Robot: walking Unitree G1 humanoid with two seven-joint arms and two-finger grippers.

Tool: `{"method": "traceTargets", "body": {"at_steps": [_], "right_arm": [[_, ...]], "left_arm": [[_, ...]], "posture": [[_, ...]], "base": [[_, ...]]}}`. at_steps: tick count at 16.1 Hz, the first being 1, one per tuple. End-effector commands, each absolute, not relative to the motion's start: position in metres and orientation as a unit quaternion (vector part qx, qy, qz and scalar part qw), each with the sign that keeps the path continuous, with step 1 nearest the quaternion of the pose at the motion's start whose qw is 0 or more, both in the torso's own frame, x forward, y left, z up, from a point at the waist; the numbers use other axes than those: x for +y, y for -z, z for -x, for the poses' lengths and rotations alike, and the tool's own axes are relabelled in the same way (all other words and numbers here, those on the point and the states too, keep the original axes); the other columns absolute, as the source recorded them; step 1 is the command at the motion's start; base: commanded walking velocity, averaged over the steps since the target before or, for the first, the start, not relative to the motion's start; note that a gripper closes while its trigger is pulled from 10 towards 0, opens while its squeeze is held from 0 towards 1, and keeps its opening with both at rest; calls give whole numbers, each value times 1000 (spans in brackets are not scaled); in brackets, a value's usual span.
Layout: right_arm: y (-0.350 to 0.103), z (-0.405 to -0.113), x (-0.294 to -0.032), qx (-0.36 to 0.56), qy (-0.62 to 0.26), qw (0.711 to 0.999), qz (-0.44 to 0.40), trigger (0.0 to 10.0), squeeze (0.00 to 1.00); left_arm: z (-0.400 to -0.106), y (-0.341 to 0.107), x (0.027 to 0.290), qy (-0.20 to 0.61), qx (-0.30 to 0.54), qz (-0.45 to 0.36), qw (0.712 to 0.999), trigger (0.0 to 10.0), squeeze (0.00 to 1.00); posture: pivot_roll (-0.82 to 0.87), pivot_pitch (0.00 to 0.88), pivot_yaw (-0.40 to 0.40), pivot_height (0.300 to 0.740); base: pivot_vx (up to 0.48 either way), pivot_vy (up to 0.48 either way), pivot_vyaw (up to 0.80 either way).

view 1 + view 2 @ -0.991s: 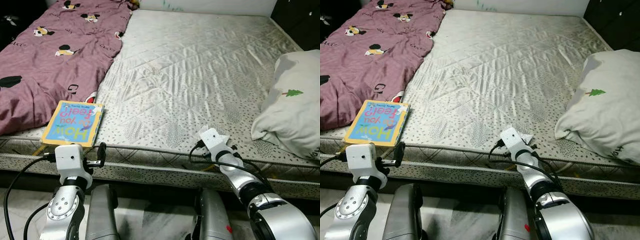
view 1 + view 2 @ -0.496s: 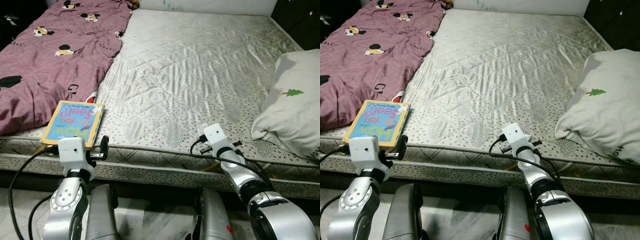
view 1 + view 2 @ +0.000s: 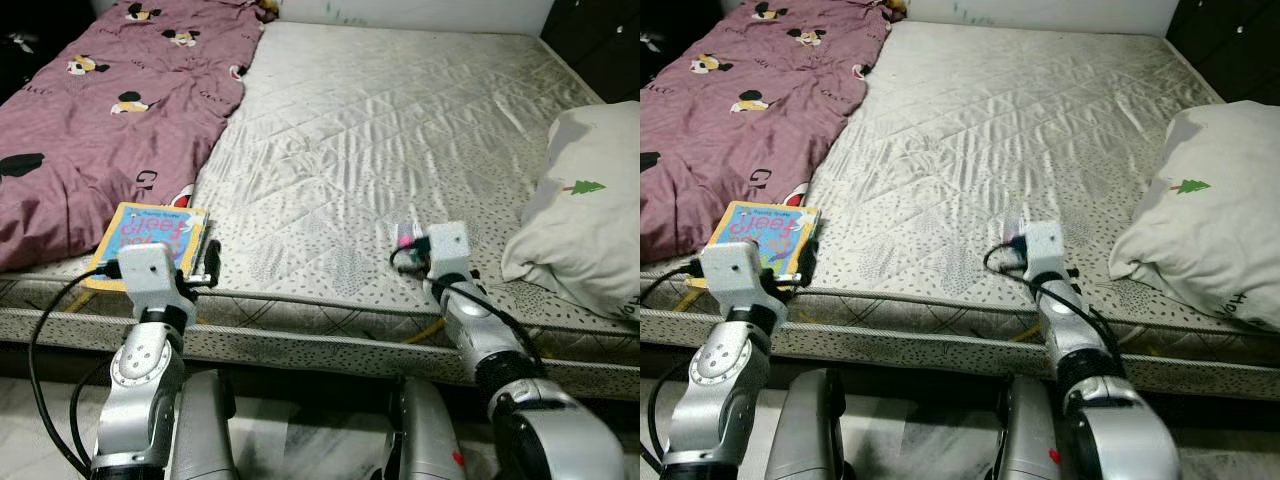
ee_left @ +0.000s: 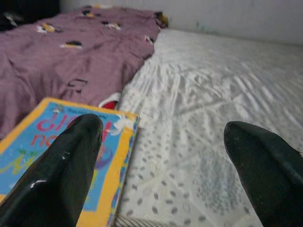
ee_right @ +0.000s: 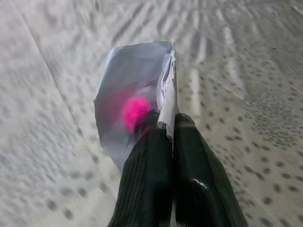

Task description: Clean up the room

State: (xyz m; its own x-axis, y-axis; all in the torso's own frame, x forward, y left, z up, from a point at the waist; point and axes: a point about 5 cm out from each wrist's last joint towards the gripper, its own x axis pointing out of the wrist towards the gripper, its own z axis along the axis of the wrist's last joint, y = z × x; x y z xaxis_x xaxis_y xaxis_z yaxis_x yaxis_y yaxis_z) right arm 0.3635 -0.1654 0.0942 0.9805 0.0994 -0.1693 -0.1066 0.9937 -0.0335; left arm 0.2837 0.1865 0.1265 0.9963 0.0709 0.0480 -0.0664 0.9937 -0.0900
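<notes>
Right end effector [image 5: 165, 127] pinching crinkled silvery wrapper [image 5: 130, 94] over quilted mattress [image 3: 400, 130]

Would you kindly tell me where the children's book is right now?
The children's book lies at the mattress's near-left edge, beside the purple blanket, just ahead of the open left end effector.

Left end effector [image 4: 161, 142] spread, right end effector [image 5: 163, 127] clamped.

My fingers [image 4: 61, 175]: glossy black plastic, smooth, faint scuffs. My arms: brushed silver metal, white matt plastic wrist housings. Wrapper [image 5: 130, 99]: thin silvery foil, slightly shiny, crinkled, pink patch inside. Mattress [image 3: 400, 130]: quilted cloth, satin sheen, speckled print. Blanket [image 3: 90, 110]: soft matt maroon cloth, cartoon print. Book [image 3: 150, 240]: glossy card cover. Pillow [image 3: 585, 215]: matt white cloth, creased.
</notes>
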Motion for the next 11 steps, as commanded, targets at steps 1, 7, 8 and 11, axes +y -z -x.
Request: {"method": "traceTargets", "body": {"at_steps": [1,7,8,11], "right_arm": [[-99,-362,-166,66,-54,996,-15,0,0],[-136,-333,-160,-70,-73,988,-114,10000,0],[-144,-329,-161,-87,-67,986,-127,10000,0],[-151,-320,-162,-93,-69,986,-116,10000,0]], "left_arm": [[-286,-128,188,-40,-31,49,997,10000,0],[-294,-128,189,-31,-44,47,997,10000,0],[-295,-128,189,-30,-47,45,997,10000,0],[-294,-130,190,-32,-53,45,997,10000,0]], "posture": [[-20,0,-31,508],[-60,0,6,508],[-61,0,6,508],[-65,0,4,533]], "base": [[0,0,0],[0,0,0],[0,0,0],[0,0,0]]}}
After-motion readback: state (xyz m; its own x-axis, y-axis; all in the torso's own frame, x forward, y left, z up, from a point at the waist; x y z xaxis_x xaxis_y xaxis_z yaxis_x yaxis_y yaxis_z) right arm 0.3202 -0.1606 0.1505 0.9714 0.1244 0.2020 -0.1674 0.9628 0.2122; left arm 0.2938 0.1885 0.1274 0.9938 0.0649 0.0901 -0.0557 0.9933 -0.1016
